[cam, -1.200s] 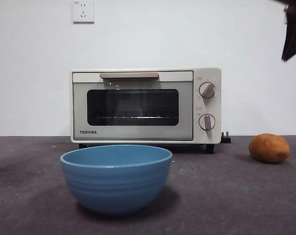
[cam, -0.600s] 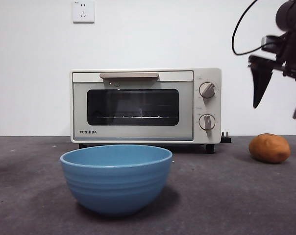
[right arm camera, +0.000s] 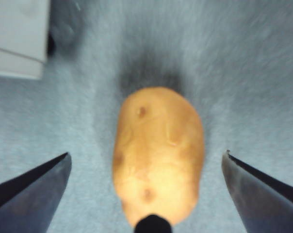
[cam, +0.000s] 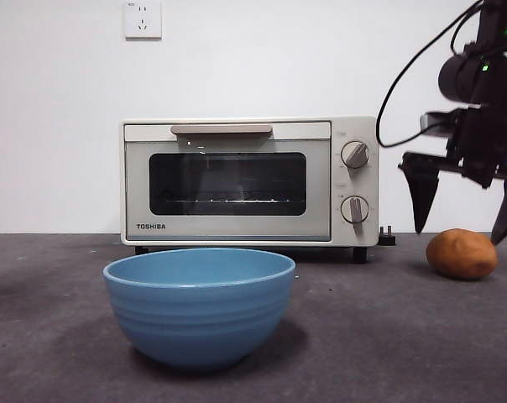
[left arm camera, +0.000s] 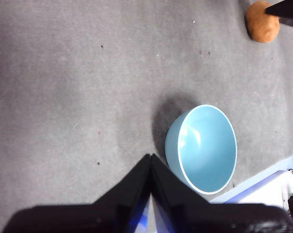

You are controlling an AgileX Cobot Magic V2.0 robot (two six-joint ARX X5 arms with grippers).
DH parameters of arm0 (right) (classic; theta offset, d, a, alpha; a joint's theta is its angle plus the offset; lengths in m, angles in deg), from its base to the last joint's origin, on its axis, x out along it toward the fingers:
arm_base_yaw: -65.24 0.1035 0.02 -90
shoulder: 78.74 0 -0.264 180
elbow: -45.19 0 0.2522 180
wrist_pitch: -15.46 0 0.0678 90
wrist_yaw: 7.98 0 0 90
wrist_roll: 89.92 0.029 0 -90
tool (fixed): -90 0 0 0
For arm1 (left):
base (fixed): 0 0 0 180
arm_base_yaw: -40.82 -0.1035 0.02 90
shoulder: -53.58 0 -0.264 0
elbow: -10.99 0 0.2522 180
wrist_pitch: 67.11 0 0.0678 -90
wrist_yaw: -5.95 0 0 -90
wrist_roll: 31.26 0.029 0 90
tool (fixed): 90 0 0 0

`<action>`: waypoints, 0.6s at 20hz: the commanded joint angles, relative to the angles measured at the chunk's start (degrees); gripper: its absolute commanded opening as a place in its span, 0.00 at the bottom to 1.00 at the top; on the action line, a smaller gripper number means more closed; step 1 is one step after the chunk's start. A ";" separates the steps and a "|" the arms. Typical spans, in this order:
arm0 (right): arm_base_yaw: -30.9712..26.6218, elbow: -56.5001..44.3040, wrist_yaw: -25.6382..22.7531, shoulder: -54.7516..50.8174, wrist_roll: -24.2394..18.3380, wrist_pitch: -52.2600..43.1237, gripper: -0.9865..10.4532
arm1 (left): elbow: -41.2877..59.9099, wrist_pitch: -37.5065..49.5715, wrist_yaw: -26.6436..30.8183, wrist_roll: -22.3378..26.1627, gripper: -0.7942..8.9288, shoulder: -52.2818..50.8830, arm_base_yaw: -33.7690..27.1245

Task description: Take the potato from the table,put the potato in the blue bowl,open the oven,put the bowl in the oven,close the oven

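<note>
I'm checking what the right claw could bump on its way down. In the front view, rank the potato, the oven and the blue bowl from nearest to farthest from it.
From the right claw:
1. The potato, on the table just below the open claw.
2. The oven, at the back, door shut.
3. The blue bowl, up front, beyond the oven's knob end.

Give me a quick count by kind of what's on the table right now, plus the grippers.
Potato: 1, on the table, right gripper open above it
Blue bowl: 1, empty
Toaster oven: 1, door shut
Grippers: 2, left gripper shut, high over the table
Total: 5
</note>
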 commanded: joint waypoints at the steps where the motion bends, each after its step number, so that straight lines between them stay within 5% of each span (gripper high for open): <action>1: 0.28 0.04 -1.07 2.29 -0.24 0.15 0.66 | 0.00 0.37 -0.42 1.03 0.08 0.13 0.26; 4: 0.26 0.04 -1.70 3.02 -0.24 -0.35 0.63 | 0.00 -0.04 -0.39 1.05 0.08 0.13 0.26; 9: 0.26 0.04 -1.70 3.02 -0.42 0.87 0.09 | 0.00 -0.02 -0.37 1.09 0.08 0.13 0.26; 12: 0.26 0.04 -1.73 2.99 -0.20 1.57 0.08 | 0.00 -0.07 -0.39 1.97 0.08 0.13 0.26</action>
